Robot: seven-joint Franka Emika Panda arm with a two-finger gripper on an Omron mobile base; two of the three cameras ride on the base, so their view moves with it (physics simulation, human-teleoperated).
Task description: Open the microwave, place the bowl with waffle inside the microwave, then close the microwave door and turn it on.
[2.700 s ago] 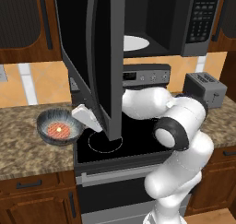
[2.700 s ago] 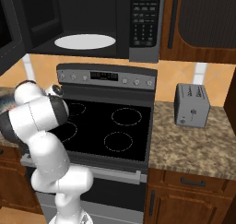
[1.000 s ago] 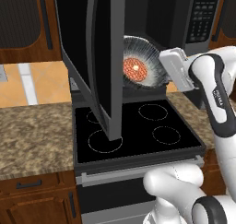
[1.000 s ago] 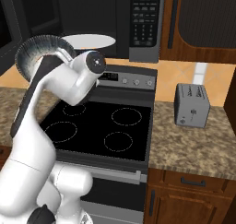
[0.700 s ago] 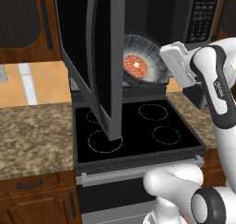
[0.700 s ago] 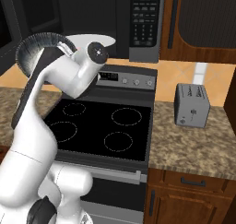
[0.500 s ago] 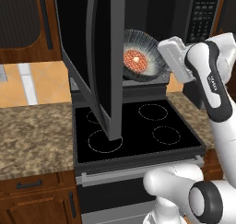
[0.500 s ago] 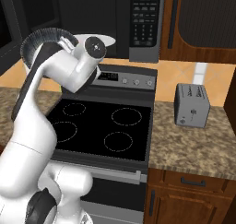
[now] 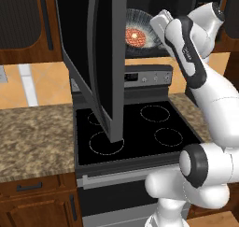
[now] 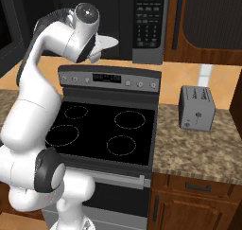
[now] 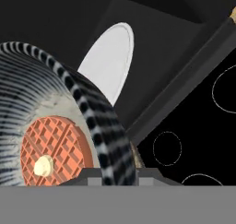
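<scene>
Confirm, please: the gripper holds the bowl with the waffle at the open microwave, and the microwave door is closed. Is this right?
Not quite. The microwave door is open, swung out over the stove, as the left base view shows. The rest holds: the gripper holds the bowl with the waffle at the microwave.

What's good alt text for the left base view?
The white arm's gripper holds the bowl by its rim, tilted toward the camera with the waffle inside, at the mouth of the microwave. The microwave door stands wide open over the black stove.
</scene>
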